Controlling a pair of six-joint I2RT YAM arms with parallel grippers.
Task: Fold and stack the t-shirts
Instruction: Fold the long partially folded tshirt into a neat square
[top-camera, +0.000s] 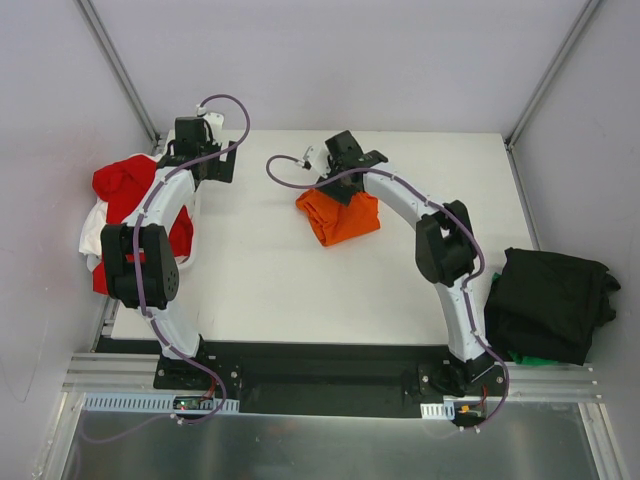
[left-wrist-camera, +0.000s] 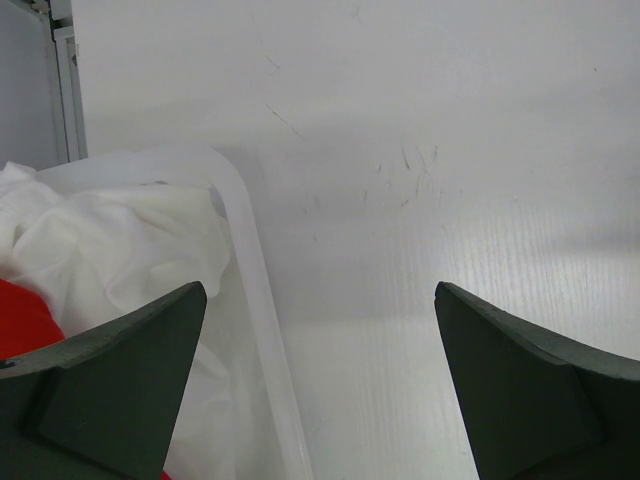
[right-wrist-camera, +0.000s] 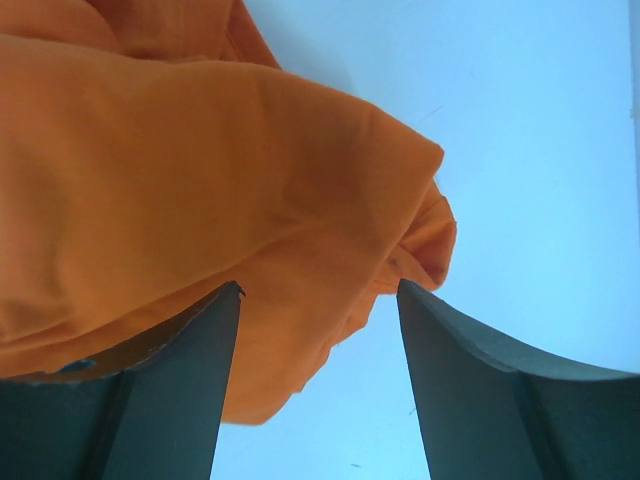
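- Your left fingers (left-wrist-camera: 120, 380) stand wide apart with nothing between them. In the left wrist view they frame bare desk (left-wrist-camera: 430, 200) and the rim of a translucent tub (left-wrist-camera: 255, 290).
- In that tub, at the lower left of the left wrist view, a crumpled white t-shirt (left-wrist-camera: 120, 240) lies against a red t-shirt (left-wrist-camera: 25, 320). From above, you see the two heaped at the left edge of the frame, the red one piled toward the far side.
- The orange t-shirt (top-camera: 340, 218) lies bunched on the desk just above the centre of the top view. The right arm's wrist is over its far edge.
- Your right fingers (right-wrist-camera: 180, 400) are apart as well. In the right wrist view the orange cloth fills the upper left and lies behind the left-hand finger, with a fold reaching down between the two. A strip of desk shows between the cloth and the right-hand finger, so they are not clamped on it.
- A dark heap, the black t-shirts (top-camera: 550, 300), sits at the right edge of the top view, at the desk's right side.
- A sliver of green (top-camera: 530, 357) shows under the near edge of that heap; you cannot tell what it is.
- Every shirt you can see is one plain colour.
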